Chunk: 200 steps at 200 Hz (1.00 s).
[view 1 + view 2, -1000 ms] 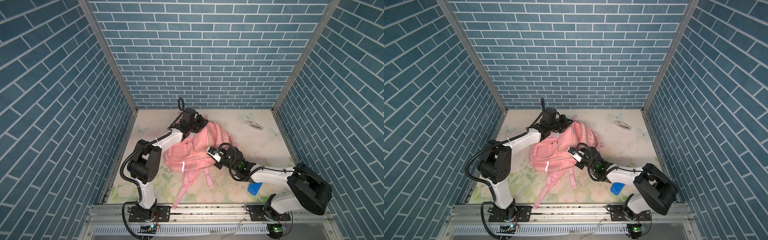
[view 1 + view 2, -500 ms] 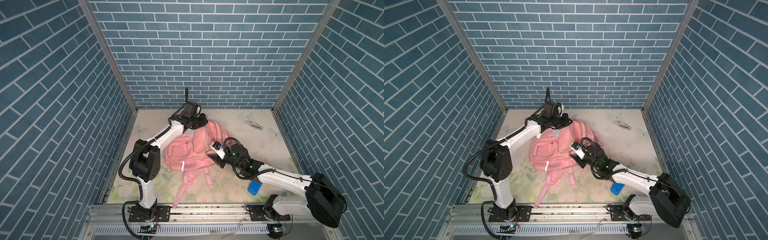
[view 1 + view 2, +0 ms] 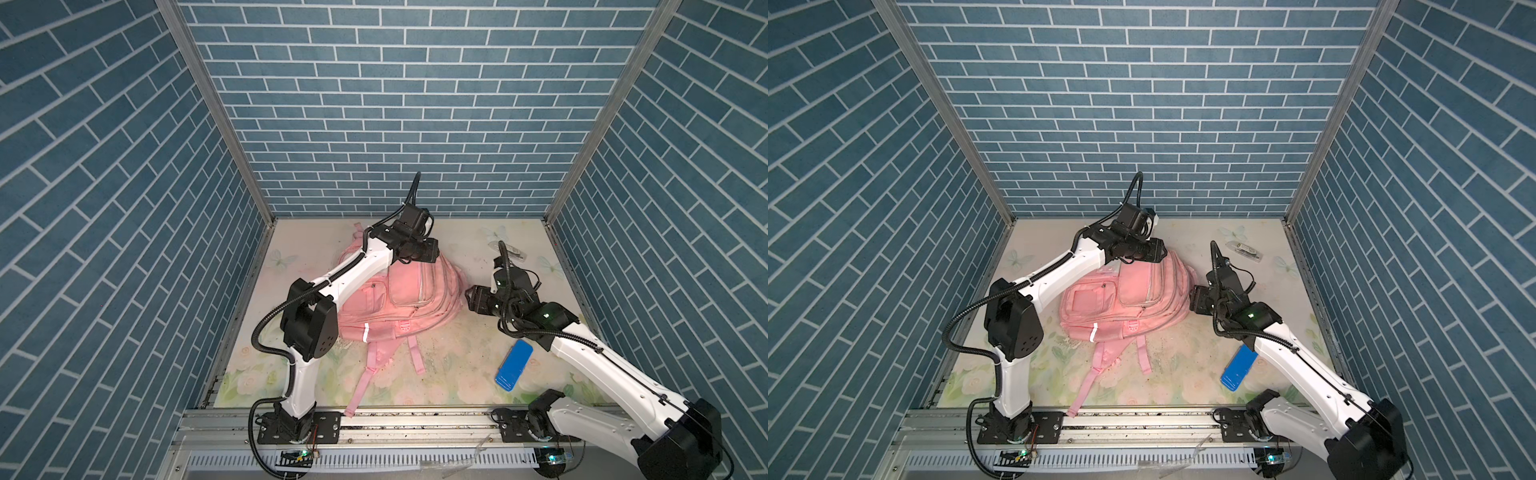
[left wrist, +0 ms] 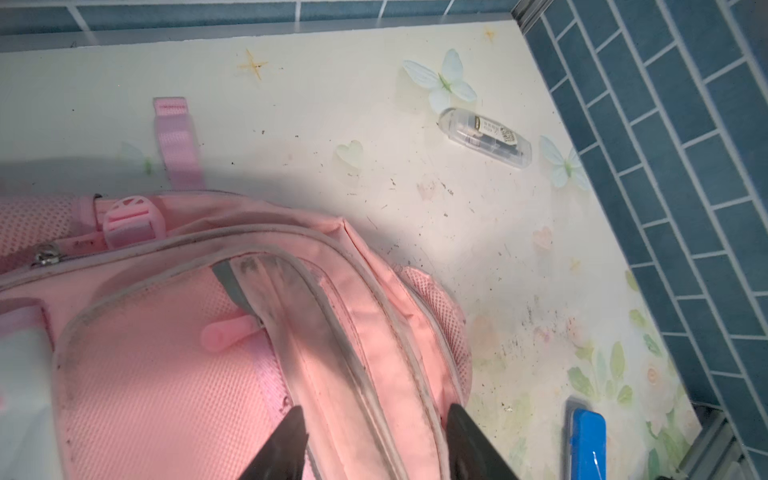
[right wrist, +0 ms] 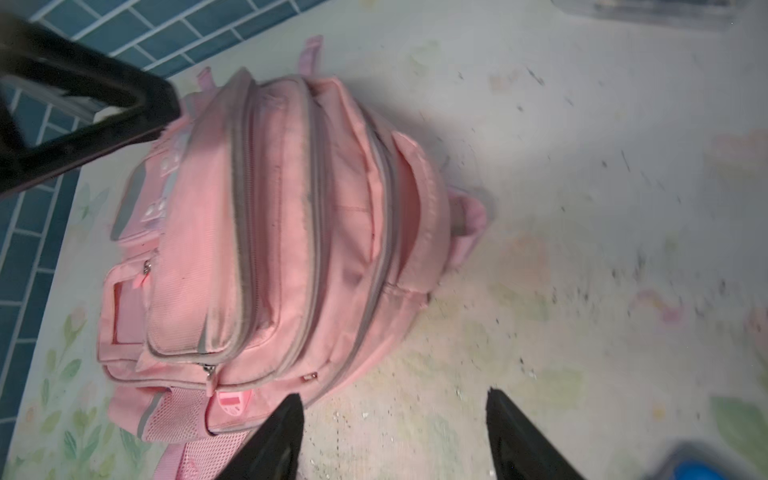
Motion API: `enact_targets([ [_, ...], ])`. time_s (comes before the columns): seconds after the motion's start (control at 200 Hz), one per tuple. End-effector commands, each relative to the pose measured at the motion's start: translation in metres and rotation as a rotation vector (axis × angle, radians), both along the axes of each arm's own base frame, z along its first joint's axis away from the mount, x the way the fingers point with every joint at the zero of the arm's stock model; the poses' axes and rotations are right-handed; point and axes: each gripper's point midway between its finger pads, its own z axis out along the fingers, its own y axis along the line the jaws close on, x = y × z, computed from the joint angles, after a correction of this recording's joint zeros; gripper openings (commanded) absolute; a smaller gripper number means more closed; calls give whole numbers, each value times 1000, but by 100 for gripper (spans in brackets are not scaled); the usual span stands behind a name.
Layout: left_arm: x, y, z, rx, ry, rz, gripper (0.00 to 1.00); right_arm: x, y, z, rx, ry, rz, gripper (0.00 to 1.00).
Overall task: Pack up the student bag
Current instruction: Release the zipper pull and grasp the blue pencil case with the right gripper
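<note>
Two arms reach over a flowered mat (image 3: 457,357) in both top views. We see the student bag (image 3: 415,291) lying flat near the middle of the frame, a little left of centre. Its pink straps (image 3: 361,386) trail toward the lower edge. The left gripper (image 3: 428,254) hangs over the bag's upper end. The right gripper (image 3: 471,298) sits just beside the bag's right edge. From up here we cannot judge either jaw gap. A blue case (image 3: 514,365) lies to the lower right of the bag, and a clear case (image 3: 513,252) lies near the mat's upper right corner, well apart from the bag.

In the left wrist view we find the left gripper (image 4: 375,409) spread. Its dark fingers (image 4: 286,440) stand apart over a grubby zip band of the student bag (image 4: 158,365), pinching nothing. The clear case (image 4: 484,137) and the blue case (image 4: 586,440) both rest on the mat beyond the bag.

In the right wrist view the right gripper (image 5: 395,395) is spread too — only bare mat lies between its fingers. The student bag (image 5: 270,232) lies close beside one fingertip, and the left gripper (image 5: 104,99) shows dark over its far end.
</note>
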Motion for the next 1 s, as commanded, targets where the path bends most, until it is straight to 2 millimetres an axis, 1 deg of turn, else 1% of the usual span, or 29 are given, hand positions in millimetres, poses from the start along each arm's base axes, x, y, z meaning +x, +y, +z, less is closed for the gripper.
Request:
enact_targets([
  [0.0,-22,11,3,117,-52,0,57,-43,-36,-38,-1,250,-243,75],
  [0.07,-36,12,-6,157,-47,-6,57,-58,-45,-51,-15,320,-299,77],
  [0.135,-44,17,-11,168,-44,1,57,-71,-55,-61,-29,369,-353,79],
  [0.225,-50,25,-9,157,-58,19,57,-87,-64,-74,-24,418,-411,82],
  [0.26,-52,28,-7,156,-61,23,57,-93,-67,-79,-15,430,-433,86],
  [0.375,-57,31,-4,147,-59,23,57,-107,-71,-95,47,451,-485,89],
  [0.455,-61,31,-7,155,-53,18,58,-116,-75,-106,72,472,-520,89],
  [0.61,-67,27,-16,176,-36,1,58,-122,-72,-126,80,509,-508,89],
  [0.845,-71,23,-19,180,-30,0,58,-128,-75,-141,1,554,-467,88],
  [0.895,-72,24,-19,183,-29,3,59,-130,-75,-145,-1,566,-460,87],
  [0.995,-74,23,-19,185,-24,5,58,-130,-71,-151,8,573,-432,79],
])
